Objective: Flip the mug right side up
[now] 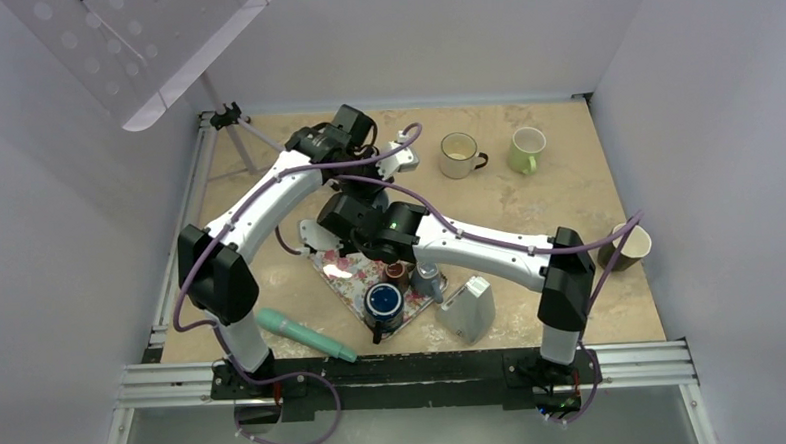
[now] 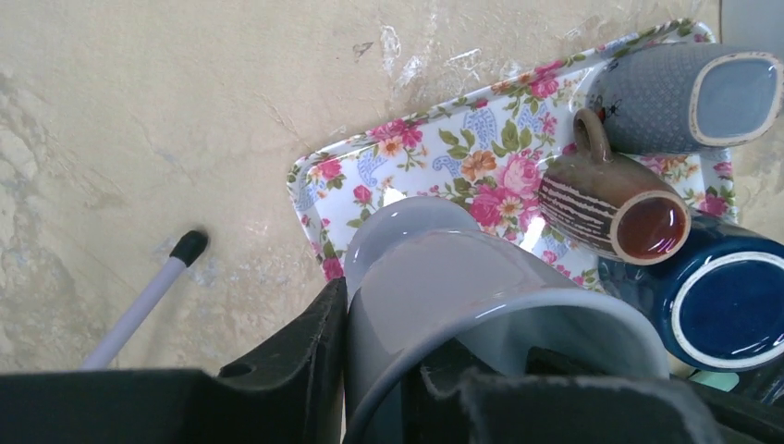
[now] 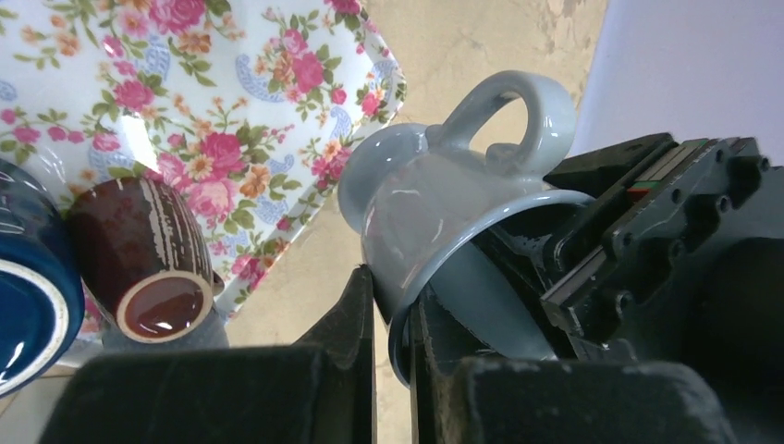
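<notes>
The grey mug (image 3: pixel 434 203) hangs tilted, its mouth toward the arms, at the flowered tray's (image 3: pixel 231 83) 12 o'clock side. The left gripper (image 2: pixel 379 361) and right gripper (image 3: pixel 393 324) both pinch its rim. If either releases clumsily, I'd expect the mug to twist free and strike the brown cup (image 3: pixel 148 259) or the blue cup (image 2: pixel 730 305) crowding 4 o'clock.

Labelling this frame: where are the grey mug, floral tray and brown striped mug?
grey mug (image 2: pixel 453 277): left wrist view, outer wall.
floral tray (image 2: pixel 434 148): left wrist view, bare floor.
brown striped mug (image 2: pixel 584 199): left wrist view, striped side.
</notes>
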Available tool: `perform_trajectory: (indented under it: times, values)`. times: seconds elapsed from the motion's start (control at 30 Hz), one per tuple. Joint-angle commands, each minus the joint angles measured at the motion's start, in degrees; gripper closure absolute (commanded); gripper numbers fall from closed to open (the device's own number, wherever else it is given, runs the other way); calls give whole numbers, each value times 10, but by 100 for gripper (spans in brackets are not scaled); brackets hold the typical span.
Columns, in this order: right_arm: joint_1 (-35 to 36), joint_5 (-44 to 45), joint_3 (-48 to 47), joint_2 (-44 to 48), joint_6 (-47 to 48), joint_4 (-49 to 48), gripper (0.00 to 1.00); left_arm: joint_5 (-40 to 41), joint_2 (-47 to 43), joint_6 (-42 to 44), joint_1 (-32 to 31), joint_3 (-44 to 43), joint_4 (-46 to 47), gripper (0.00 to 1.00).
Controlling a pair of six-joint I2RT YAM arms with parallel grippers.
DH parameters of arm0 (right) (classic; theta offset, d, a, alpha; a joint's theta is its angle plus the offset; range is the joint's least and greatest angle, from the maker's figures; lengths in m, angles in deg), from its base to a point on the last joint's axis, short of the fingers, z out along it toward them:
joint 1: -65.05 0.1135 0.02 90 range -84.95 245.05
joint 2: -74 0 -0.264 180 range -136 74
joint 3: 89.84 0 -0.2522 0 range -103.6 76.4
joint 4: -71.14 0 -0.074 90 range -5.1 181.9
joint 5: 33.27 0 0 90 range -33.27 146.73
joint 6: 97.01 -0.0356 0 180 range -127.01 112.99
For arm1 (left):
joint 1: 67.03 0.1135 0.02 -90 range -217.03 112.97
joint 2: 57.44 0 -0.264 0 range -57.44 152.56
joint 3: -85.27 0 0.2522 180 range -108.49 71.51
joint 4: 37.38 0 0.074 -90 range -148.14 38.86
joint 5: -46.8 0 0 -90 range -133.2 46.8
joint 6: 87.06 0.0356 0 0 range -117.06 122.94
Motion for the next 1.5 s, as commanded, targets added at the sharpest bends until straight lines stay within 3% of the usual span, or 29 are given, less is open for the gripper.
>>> perform_trajectory:
  times: [0.0, 0.07, 0.1, 0.13, 0.27, 0.33, 0.63, 0.8, 0.97, 1.17, 1.47]
  values:
    - [8, 64, -2, 16, -30, -56, 100, -21, -20, -68, 18, 0, 42, 100]
    - [8, 88, 4, 19, -47, -71, 100, -13, -17, -77, 24, 3, 46, 100]
    - [8, 94, 4, 21, -58, -75, 94, -7, -14, -79, 29, 4, 47, 100]
    - [8, 96, 5, 26, -67, -78, 73, -1, -10, -83, 35, 5, 47, 100]
    - [8, 100, 35, 61, -94, -114, 20, 20, 5, -97, 62, -4, 47, 100]
    - [9, 93, 45, 81, -103, -124, 4, 33, 4, -97, 72, 1, 48, 100]
    - [18, 4, 89, 162, -136, -172, 1, 49, -30, -89, 128, 89, 70, 100]
    - [15, -40, 108, 211, -145, -196, 1, -32, -60, -128, 233, 103, 28, 100]
    - [-10, -82, 136, 231, -144, -242, 1, -36, -148, -112, 312, 163, 24, 100]
    - [-27, -111, 139, 218, -131, -259, 1, -68, -189, -106, 447, 233, 31, 100]
    - [-61, -150, 123, 199, -121, -267, 1, -86, -168, -41, 579, 277, 31, 100]
